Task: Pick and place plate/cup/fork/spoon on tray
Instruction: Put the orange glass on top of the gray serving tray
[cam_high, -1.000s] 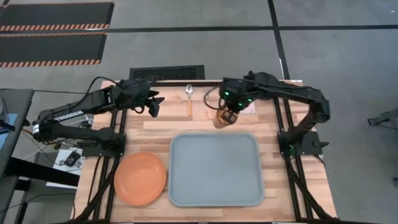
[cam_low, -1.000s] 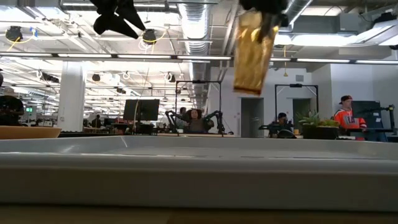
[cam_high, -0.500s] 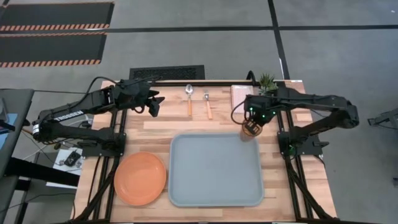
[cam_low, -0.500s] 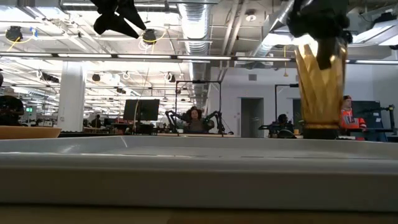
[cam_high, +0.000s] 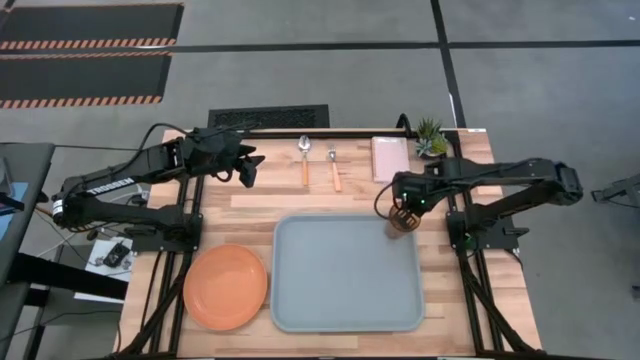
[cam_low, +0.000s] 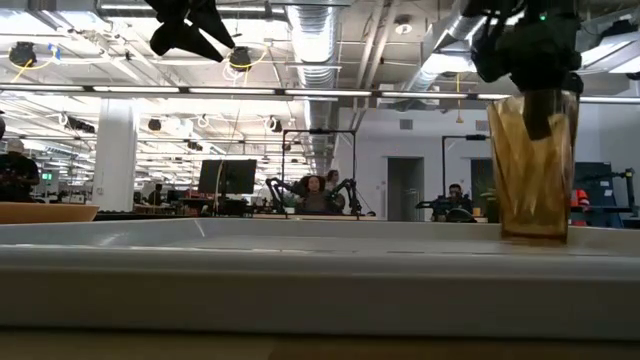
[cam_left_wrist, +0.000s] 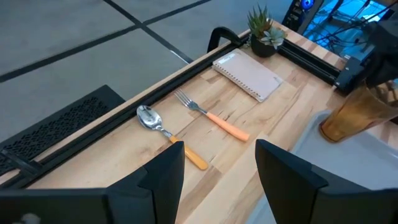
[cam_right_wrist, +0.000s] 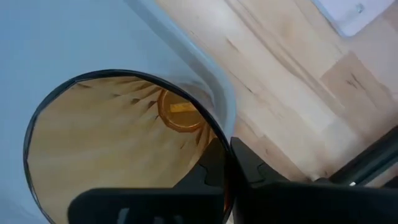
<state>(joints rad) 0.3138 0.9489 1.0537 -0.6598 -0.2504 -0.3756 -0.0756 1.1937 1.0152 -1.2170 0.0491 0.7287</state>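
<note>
My right gripper is shut on the amber cup, which is upright over the far right corner of the grey-blue tray. My left gripper is open and empty, high above the table's far left part. The spoon and the fork lie flat side by side on the wood beyond the tray, and both also show in the left wrist view, the spoon beside the fork. The orange plate lies flat on the table to the left of the tray. My right gripper holds the cup by its rim wall, one finger inside and one outside. The fingers come from above, pointing down. The cup is upright with its base low at the tray's far right corner; whether the base rests on the tray I cannot tell.
A pale pink pad and a small potted plant are at the far right of the table, just beyond the cup. The tray's raised rim runs across the low view. People and other arms show in the room behind.
My right gripper has carried the cup from the far middle of the table toward the right edge, then down and a little nearer, to the tray's far right corner. The cup was tilted and high; it is now upright and low.
</note>
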